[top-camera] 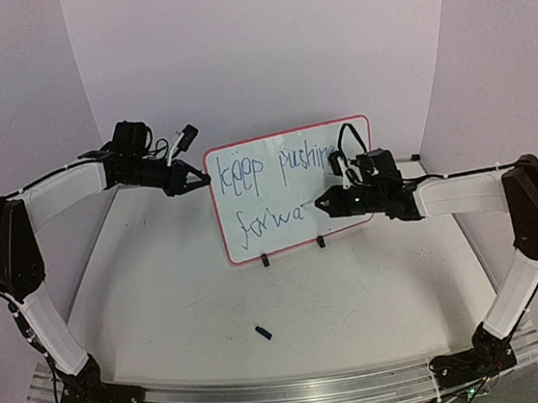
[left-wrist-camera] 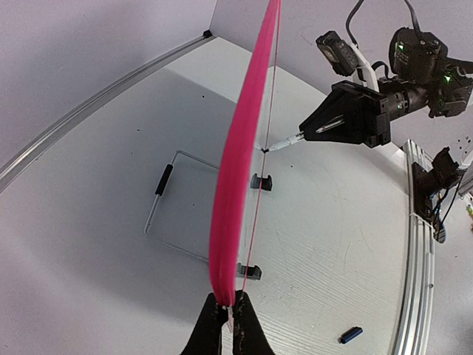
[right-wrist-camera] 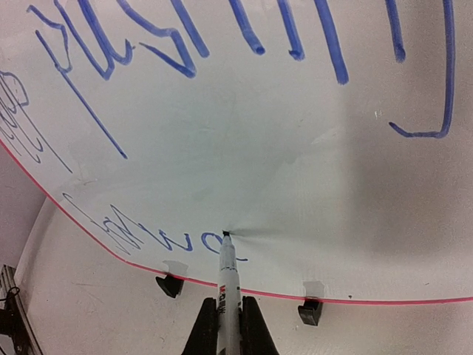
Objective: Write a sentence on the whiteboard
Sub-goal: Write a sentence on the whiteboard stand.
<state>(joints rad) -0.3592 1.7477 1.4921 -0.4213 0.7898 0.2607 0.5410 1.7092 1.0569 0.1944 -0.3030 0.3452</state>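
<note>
I judged the whiteboard [top-camera: 273, 193] light, thin and easy to tip on its two clip feet [top-camera: 265, 258], with a slick face, so the rim seemed the place to hold it. It stood upright toward the far edge of the table [top-camera: 183, 299], about midway across. My left gripper [top-camera: 198, 178] was pinched on the rim at its left edge, forearm level, elbow high. My right gripper [top-camera: 325, 202] was clamped on the marker [right-wrist-camera: 228, 277], forearm level and reaching left, with the tip touching the board just after "forwa" in the sentence [top-camera: 280, 166].

Glossy, smooth whiteboard [right-wrist-camera: 332, 170]; matt wood-grain table [top-camera: 194, 307]; brushed metal rail [top-camera: 271, 391].
</note>
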